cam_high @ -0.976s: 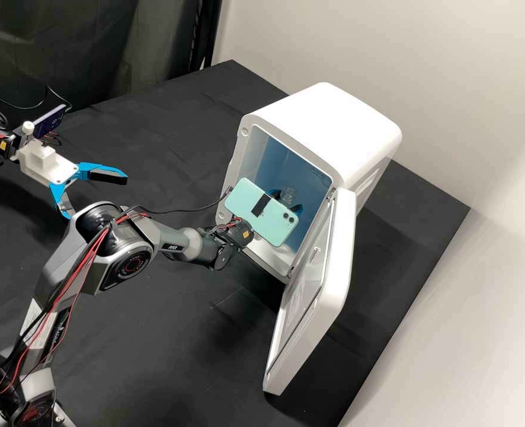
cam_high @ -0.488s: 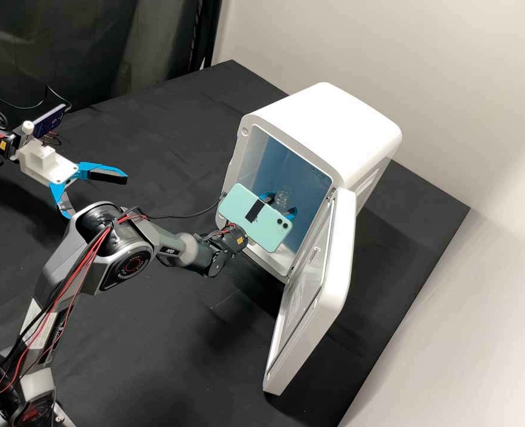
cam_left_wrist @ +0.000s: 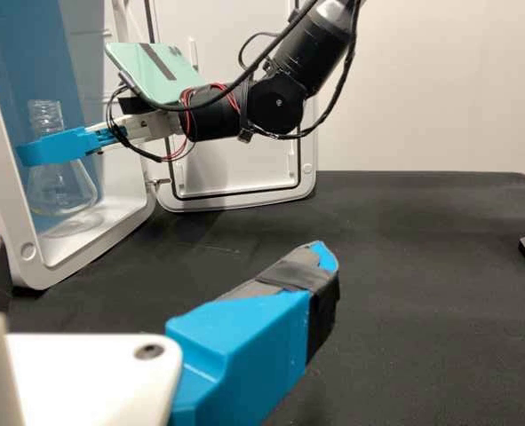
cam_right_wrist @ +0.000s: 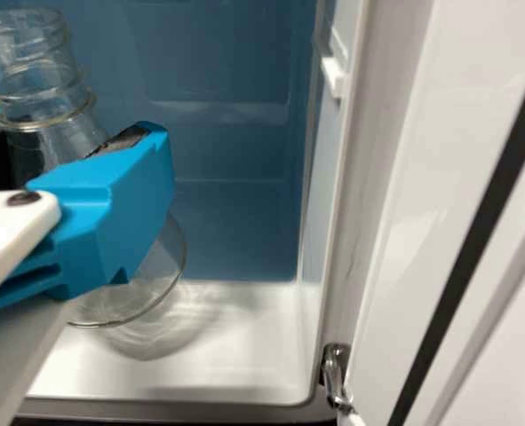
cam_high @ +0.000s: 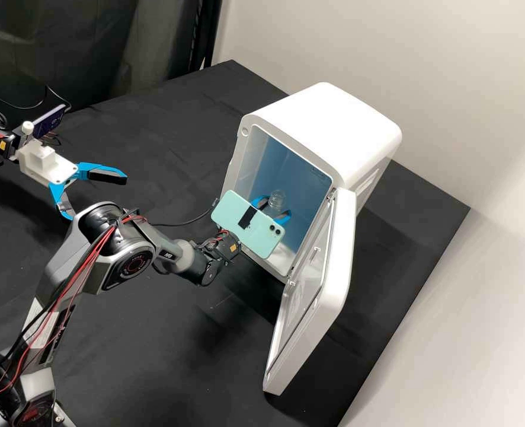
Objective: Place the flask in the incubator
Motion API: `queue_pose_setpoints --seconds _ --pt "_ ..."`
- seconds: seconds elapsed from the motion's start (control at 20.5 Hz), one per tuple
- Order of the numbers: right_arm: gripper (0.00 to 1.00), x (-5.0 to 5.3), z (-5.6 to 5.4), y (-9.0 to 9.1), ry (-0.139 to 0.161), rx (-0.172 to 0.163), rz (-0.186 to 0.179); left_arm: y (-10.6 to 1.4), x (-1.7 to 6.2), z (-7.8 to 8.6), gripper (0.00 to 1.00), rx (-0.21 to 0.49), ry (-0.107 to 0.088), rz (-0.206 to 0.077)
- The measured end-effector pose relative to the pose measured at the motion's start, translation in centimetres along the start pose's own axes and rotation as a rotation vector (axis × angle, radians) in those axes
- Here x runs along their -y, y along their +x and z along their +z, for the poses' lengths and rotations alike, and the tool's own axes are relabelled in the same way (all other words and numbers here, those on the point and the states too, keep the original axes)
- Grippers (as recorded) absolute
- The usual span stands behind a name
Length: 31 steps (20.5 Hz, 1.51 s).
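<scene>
A clear glass flask (cam_high: 277, 200) stands upright inside the white incubator (cam_high: 327, 124), against its blue inner wall. My right gripper (cam_high: 272, 209) reaches in through the opening and is shut on the flask at its neck. In the left wrist view the flask (cam_left_wrist: 58, 182) has its base at the incubator floor, and a blue finger crosses its neck. In the right wrist view one of my fingers (cam_right_wrist: 111, 209) lies against the flask (cam_right_wrist: 35, 80). My left gripper (cam_high: 95, 194) hangs open and empty over the bench at the far left.
The incubator door (cam_high: 310, 296) hangs open toward the front, beside the right arm. A mint-green phone (cam_high: 247, 224) sits on the right wrist and hides part of the gripper. A cable (cam_high: 185, 220) runs from it. Black bench (cam_high: 173, 332) lies bare between the arms.
The right wrist with its phone has shifted left and down, and the flask has moved slightly with it, so more of the flask shows. The left arm has not moved.
</scene>
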Motion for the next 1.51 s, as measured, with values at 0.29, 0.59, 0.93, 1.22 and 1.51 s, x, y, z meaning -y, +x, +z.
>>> queue_pose_setpoints --seconds 0.29,0.59,0.93,1.22,1.51 --pt "0.00 0.2 0.0 -0.4 -0.010 -0.026 0.017 0.0 -0.10 0.0 1.00 0.001 0.001 0.004" --pt "0.00 0.5 0.2 -0.6 -0.016 -0.027 0.013 0.0 -0.10 0.0 1.00 0.001 0.001 0.004" --pt "0.00 1.9 0.0 -0.3 -0.046 -0.048 -0.025 0.0 -0.10 0.0 1.00 0.001 0.001 0.004" --pt "0.00 2.7 -0.7 1.2 -0.073 -0.067 -0.045 0.0 -0.10 0.0 1.00 0.001 0.001 0.004" --pt "0.00 3.6 -1.1 2.6 -0.080 -0.046 -0.084 0.0 -0.10 0.0 1.00 0.001 0.001 0.004"
